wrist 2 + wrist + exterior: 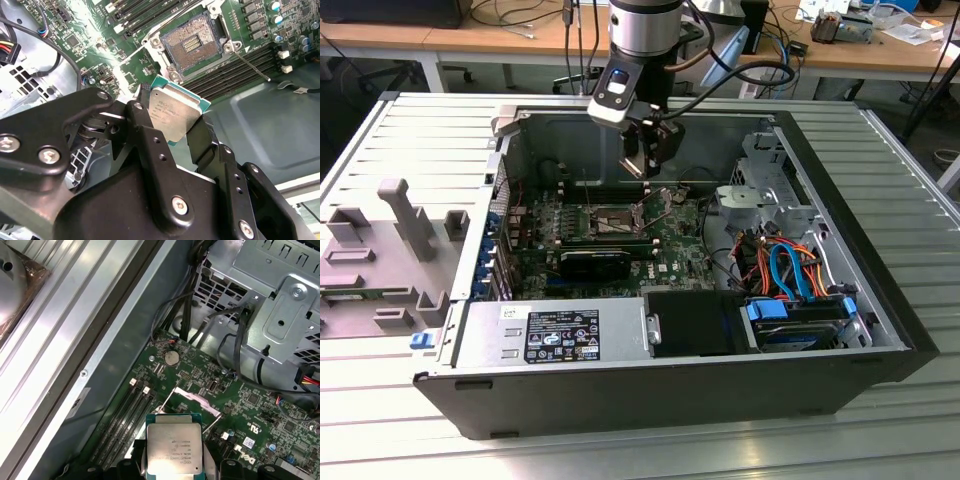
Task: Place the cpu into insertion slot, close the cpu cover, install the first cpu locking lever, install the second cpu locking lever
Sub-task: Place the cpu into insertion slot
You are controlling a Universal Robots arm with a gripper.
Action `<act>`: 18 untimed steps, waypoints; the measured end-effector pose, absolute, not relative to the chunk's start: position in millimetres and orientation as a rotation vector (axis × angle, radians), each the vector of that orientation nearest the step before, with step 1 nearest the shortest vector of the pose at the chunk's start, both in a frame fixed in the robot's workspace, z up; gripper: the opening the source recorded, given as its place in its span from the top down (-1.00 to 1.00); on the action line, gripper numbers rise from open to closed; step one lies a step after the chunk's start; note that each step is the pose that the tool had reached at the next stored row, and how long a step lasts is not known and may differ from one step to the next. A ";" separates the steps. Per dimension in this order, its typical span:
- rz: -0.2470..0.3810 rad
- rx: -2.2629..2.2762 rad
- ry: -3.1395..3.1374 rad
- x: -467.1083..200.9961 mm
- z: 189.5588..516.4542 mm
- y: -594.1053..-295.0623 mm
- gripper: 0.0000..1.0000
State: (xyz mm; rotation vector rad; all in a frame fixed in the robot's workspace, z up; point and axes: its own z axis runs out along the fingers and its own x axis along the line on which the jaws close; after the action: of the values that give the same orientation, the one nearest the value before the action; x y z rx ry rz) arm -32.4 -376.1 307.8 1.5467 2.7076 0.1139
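A silvery metal table (410,130) with long parallel ribs spans the exterior view. An open, dark-walled computer case (620,385) lies on its side across the middle of the table, open side up. Just beside the case, at the exterior view's left, a flat grey fixture tray (360,290) with upright grey blocks rests on the ribs; a small blue piece (419,340) sits between tray and case

The gripper (170,122) hides a corner of the cpu (176,114) from us. In the exterior view it is too small to tell.
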 end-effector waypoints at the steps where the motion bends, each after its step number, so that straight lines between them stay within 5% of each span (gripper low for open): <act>1: 0.114 1.554 2.703 -32.4 307.8 -376.1 -0.08; 18: 0.112 1.663 2.634 -32.4 307.4 -376.1 -0.08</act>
State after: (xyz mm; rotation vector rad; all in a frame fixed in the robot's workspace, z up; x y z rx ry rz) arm -32.4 -376.1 307.4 1.6626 2.6343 0.1123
